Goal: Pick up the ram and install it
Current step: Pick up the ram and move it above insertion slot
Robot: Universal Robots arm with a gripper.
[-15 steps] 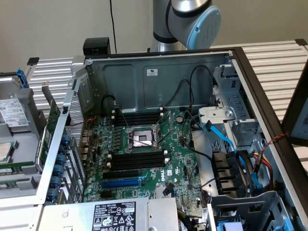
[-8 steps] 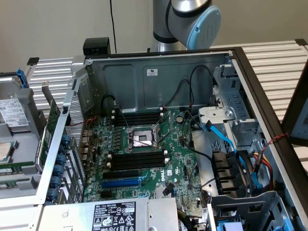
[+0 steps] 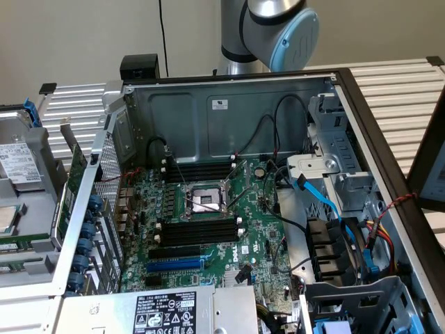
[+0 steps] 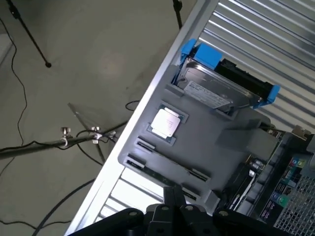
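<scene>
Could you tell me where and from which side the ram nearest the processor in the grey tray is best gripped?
Grip the ram at the middle of its long exposed edge, bringing the tool from above the grey tray. It sits low in a narrow groove beside the processor, ends boxed in, so probably only its long sides offer purchase.

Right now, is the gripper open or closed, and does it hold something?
Gripper: closed, holding nothing that I can see.
</scene>
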